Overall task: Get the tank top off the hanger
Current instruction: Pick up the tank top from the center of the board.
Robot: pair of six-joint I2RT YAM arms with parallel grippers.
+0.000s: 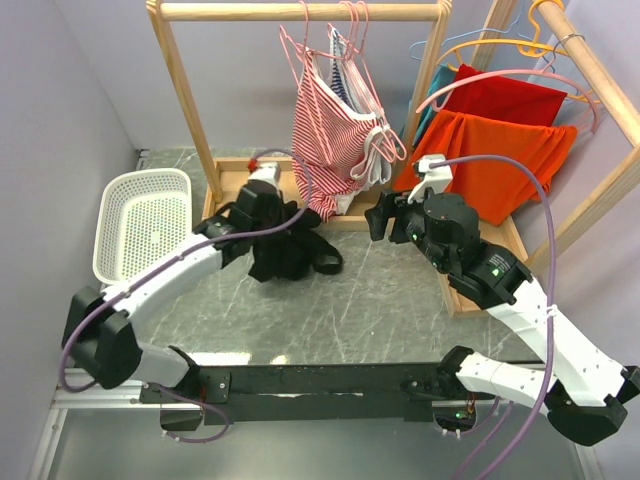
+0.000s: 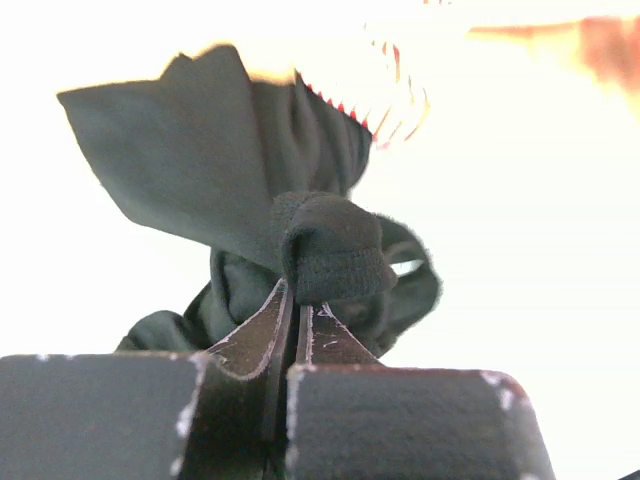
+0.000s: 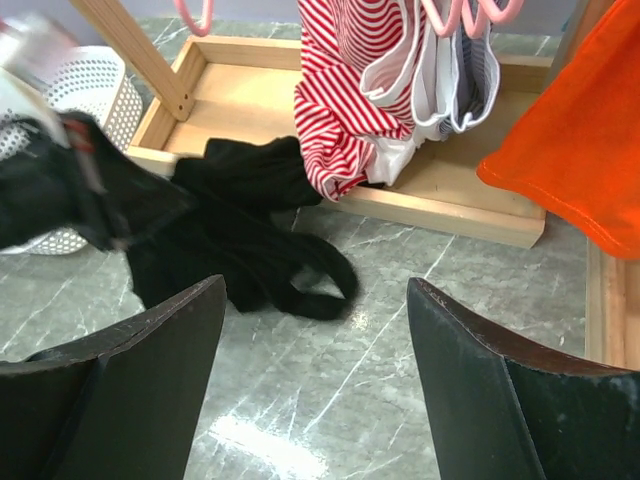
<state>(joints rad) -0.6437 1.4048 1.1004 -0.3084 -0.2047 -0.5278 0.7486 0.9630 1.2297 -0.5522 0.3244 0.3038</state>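
Top external view: left gripper (image 1: pixel 272 218) well above the grey marbled table (image 1: pixel 390 300), just in front of the base board (image 1: pixel 228 186) of the wooden rack (image 1: pixel 300 12), clenched on a fold of the black tank top (image 1: pixel 292 255). Rest of that tank top hanging beneath and beside the gripper, one strap looped out toward the right, upper edge seen against the front lip of the base board. Left wrist view: jaws pressed nearly together around a rolled dark hem, left gripper (image 2: pixel 298 300) pinching it, loose cloth of the tank top (image 2: pixel 210 160) fanning up and to the left against a washed-out bright background. Right gripper (image 1: pixel 379 219) well apart from the black cloth, hovering near the right end of the base board; in the right wrist view, right gripper (image 3: pixel 315 290) spread wide and grasping nothing, tank top (image 3: pixel 235 245) hanging from the left gripper ahead of it, partly in front of the wooden base. Hung from pink hangers (image 1: pixel 352 40) on the rail, a red-and-white striped garment (image 1: pixel 325 135), its lower edge close above the black cloth. White perforated basket (image 1: pixel 145 225) on the table at far left. Orange garment (image 1: pixel 505 165) and red garment (image 1: pixel 512 98) on a second rack at right.
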